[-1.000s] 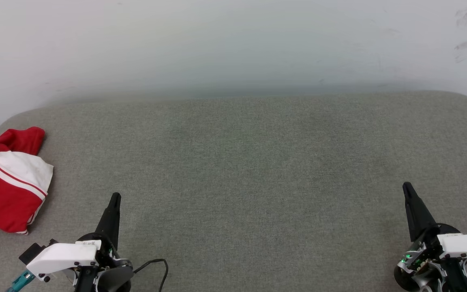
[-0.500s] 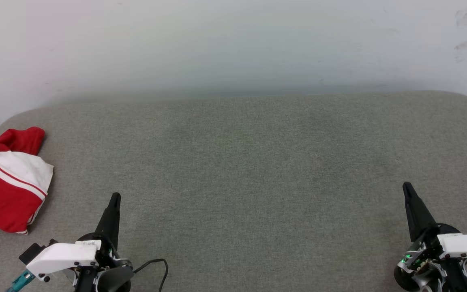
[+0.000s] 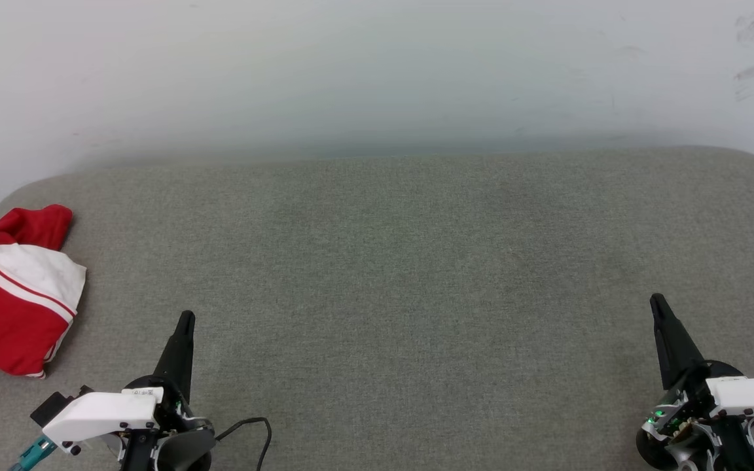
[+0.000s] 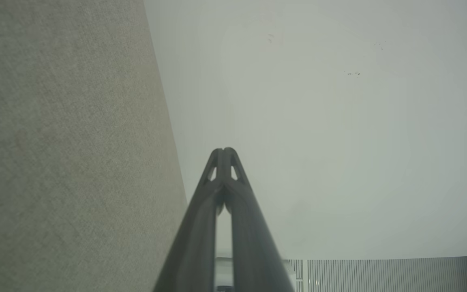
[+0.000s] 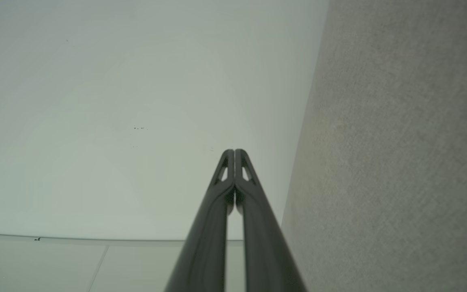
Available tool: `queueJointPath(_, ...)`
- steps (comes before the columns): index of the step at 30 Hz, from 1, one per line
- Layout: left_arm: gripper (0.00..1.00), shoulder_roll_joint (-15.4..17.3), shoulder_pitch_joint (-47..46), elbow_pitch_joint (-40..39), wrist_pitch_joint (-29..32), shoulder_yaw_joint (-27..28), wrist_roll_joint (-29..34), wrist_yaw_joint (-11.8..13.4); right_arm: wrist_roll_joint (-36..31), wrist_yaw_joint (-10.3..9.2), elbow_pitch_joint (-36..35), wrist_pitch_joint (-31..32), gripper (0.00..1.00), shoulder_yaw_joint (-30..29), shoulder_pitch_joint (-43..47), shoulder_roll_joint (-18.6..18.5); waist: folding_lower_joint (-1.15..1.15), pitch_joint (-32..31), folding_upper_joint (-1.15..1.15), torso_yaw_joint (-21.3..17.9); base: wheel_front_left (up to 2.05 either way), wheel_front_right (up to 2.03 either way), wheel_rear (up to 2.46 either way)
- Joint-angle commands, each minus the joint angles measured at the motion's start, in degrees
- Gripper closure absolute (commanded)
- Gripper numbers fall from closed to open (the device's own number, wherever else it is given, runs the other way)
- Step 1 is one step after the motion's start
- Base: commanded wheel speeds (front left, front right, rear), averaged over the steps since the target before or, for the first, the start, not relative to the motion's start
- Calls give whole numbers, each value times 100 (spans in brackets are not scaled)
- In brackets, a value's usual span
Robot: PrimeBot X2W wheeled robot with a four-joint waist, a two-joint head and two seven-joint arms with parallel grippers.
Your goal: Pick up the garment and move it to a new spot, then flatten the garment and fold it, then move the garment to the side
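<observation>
The garment [image 3: 7, 294], red with a white sleeve and red-and-white trim, lies folded into a compact bundle at the far left edge of the grey fabric surface [image 3: 403, 275] in the head view. My left gripper [image 3: 185, 318] rests at the lower left, to the right of the garment and apart from it, its fingers pressed together and empty. At the lower right my right gripper [image 3: 656, 300] is also shut on nothing. The left wrist view shows my left gripper [image 4: 224, 150] with tips touching; the right wrist view shows my right gripper [image 5: 234, 151] the same way.
A pale wall [image 3: 377, 72] stands behind the grey surface. A black cable [image 3: 252, 425] loops beside the left wrist. The surface's rounded corners curve away at the back left and back right.
</observation>
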Motion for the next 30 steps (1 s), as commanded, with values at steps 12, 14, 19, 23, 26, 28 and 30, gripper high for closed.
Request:
queueJointPath(12,100,-7,-48,4,24,20,29,-19,-25,17,5,3,100,-1,-63,-15,0,0,0,0,0,0,0)
queueJointPath(14,100,-7,-48,4,24,20,29,-19,-26,17,5,3,100,-1,-63,-15,0,0,0,0,0,0,0)
queueJointPath(19,100,-8,-48,4,24,20,30,-19,-26,17,5,3,100,-1,-63,-15,0,0,0,0,0,0,0)
queueJointPath(23,100,-8,-48,4,25,20,30,-19,-25,17,6,2,100,-1,-63,-15,0,0,0,0,0,0,0)
queueJointPath(26,100,-8,-48,4,25,20,30,-19,-24,17,6,2,100,0,-63,-15,0,0,0,0,0,0,0)
queueJointPath(28,100,-8,-48,3,25,21,31,-19,-24,17,6,1,100,0,-63,-15,0,0,0,0,0,0,0)
queueJointPath(30,100,-8,-48,3,25,21,31,-19,-23,17,6,1,100,0,-63,-15,0,0,0,0,0,0,0)
